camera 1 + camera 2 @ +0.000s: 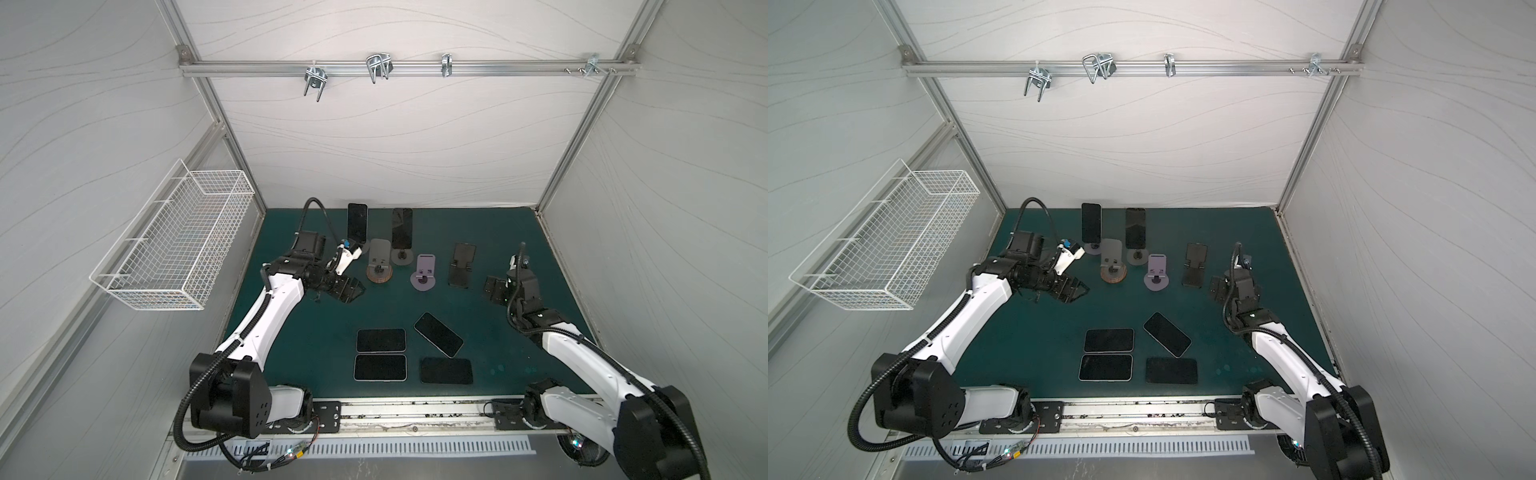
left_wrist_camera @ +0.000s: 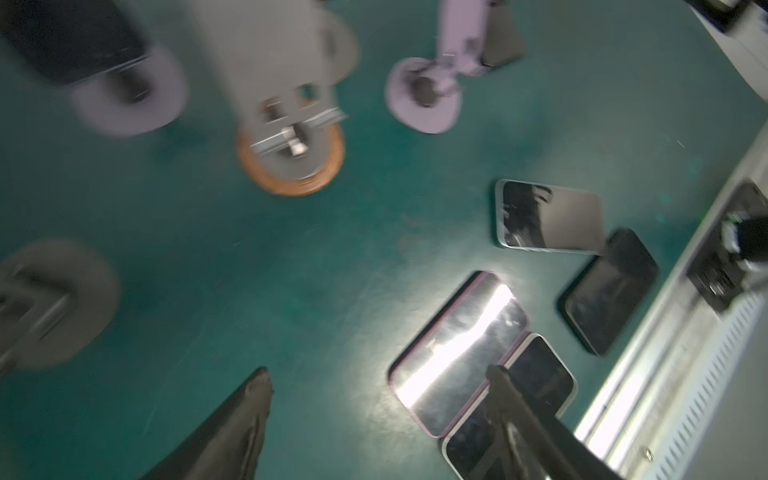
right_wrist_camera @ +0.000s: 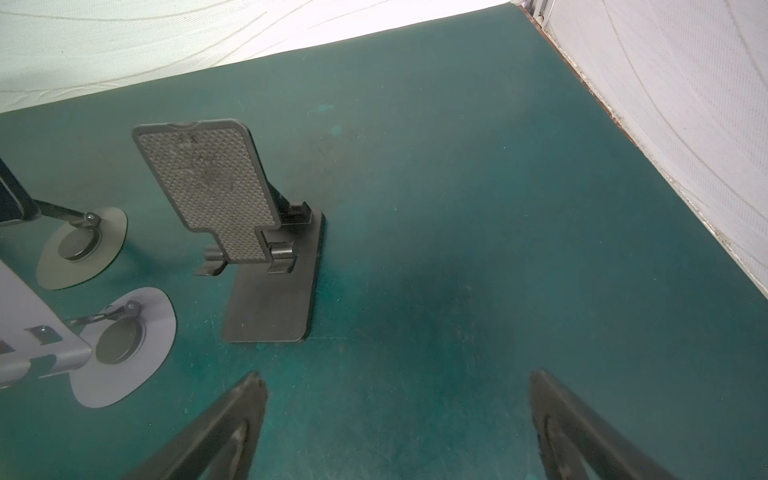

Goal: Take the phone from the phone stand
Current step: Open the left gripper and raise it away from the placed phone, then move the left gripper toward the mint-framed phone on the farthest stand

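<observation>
While two phones stand propped upright at the back of the green tabletop (image 1: 519, 249), neither arm has hold of anything. In both top views the left phone (image 1: 357, 222) leans on a pale stand (image 1: 1093, 248) whose round base is partly hidden behind the left arm's wrist. Just beside it, the right phone (image 1: 402, 227) rests on a grey round-based stand (image 1: 402, 258). The left gripper (image 1: 351, 290) hangs low in front of the left phone, near an unloaded grey stand with a wood-coloured base (image 1: 379, 270). Its jaws are parted a moderate way, and the blurred left wrist view shows nothing gripped between them. A lilac stand (image 1: 424, 274) and a black folding stand (image 1: 461, 268) sit further right, neither carrying a phone. The right gripper (image 1: 493, 289) hovers near the black folding stand on its right side, jaws spread wide and holding nothing. Four more phones lie flat, screens up, toward the front: a dark-edged phone (image 1: 381, 340) just beside a white-edged phone (image 1: 380, 367), with an angled phone (image 1: 438, 334) and a black phone (image 1: 446, 370) close by.
</observation>
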